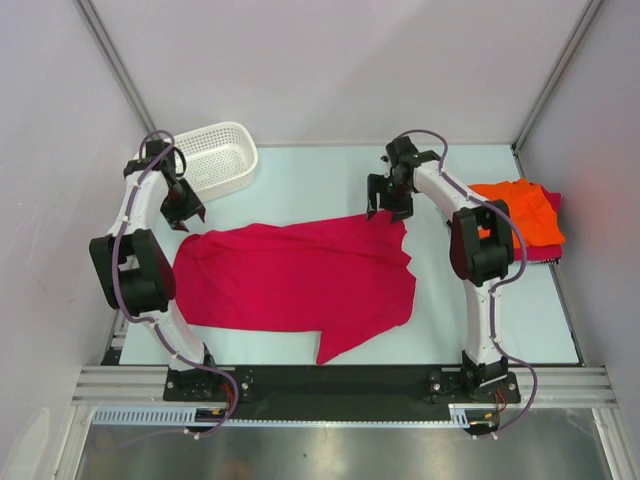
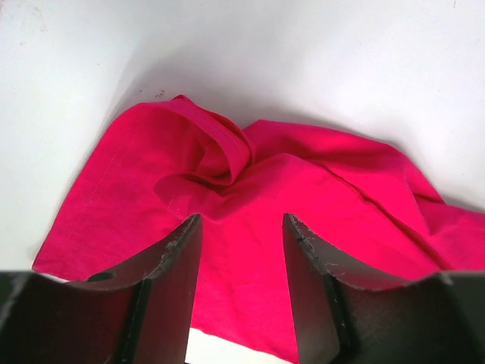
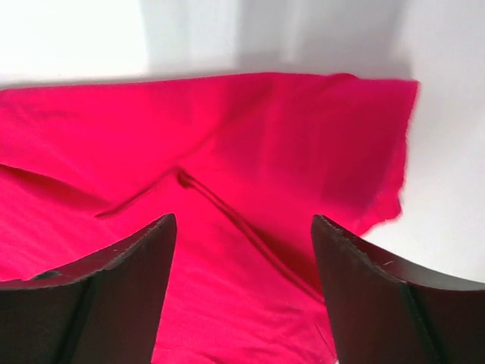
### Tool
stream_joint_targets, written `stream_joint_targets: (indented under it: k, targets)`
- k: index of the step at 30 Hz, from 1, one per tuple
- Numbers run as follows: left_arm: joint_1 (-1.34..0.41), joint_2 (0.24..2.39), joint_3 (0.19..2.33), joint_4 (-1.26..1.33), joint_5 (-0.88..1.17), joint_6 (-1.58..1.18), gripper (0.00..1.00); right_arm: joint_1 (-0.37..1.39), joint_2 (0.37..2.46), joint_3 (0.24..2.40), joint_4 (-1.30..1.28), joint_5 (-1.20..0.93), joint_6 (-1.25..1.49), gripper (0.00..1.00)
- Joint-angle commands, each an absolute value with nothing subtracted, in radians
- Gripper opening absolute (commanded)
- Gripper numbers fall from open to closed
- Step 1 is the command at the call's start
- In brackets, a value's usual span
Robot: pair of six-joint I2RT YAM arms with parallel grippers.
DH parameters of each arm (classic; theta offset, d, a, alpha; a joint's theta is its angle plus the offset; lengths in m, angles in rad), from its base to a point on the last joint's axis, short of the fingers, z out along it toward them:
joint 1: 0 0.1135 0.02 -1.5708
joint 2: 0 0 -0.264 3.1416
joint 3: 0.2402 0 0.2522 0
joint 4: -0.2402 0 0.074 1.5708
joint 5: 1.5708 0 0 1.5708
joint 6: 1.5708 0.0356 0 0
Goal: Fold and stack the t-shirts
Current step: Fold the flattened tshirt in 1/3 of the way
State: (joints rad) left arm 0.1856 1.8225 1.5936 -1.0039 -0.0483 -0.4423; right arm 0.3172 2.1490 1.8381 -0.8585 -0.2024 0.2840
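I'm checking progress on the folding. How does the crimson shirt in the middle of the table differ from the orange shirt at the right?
The crimson shirt lies spread out and rumpled; the orange shirt is folded into a compact pile. The crimson shirt rests directly on the table near its middle; the orange shirt sits at the right edge on top of a crimson cloth. The crimson shirt covers far more of the table. Both are plain soft cloth.

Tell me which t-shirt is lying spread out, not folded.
The crimson t-shirt in the centre, opened out wide; the orange t-shirt lies folded small at the right.
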Motion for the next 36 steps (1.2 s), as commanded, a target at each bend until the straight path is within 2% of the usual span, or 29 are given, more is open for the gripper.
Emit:
stream_joint_targets:
  k: [1,3,11,14,15,18,19,20,36]
  targets:
    - [0.181,1.766,1.597,-0.997,-0.041,-0.422,0.52,0.33,2.204,1.902,-0.867,-0.244,0.249,0.72]
    - [0.183,1.758,1.589,-0.997,-0.038,-0.42,0.52,0.33,2.214,1.91,-0.871,-0.248,0.245,0.7]
    - [0.183,1.749,1.56,-0.991,-0.043,-0.417,0.52,0.331,2.238,1.899,-0.888,-0.259,0.232,0.46]
    - [0.181,1.743,1.552,-0.988,-0.041,-0.414,0.51,0.334,2.267,1.93,-0.946,-0.296,0.216,0.25]
    - [0.183,1.74,1.548,-0.988,-0.04,-0.414,0.5,0.337,2.27,1.943,-0.962,-0.302,0.203,0.13]
    - [0.183,1.727,1.537,-0.985,-0.04,-0.411,0.18,0.345,2.283,1.945,-1.021,-0.299,0.177,0.01]
    - [0.183,1.724,1.534,-0.983,-0.043,-0.411,0.01,0.345,2.29,1.941,-1.052,-0.298,0.169,0.0]
    - [0.183,1.723,1.531,-0.982,-0.043,-0.411,0.0,0.347,2.293,1.937,-1.067,-0.299,0.164,0.0]
    - [0.17,1.733,1.496,-0.956,-0.02,-0.413,0.0,0.436,2.218,1.79,-1.219,-0.437,0.132,0.0]
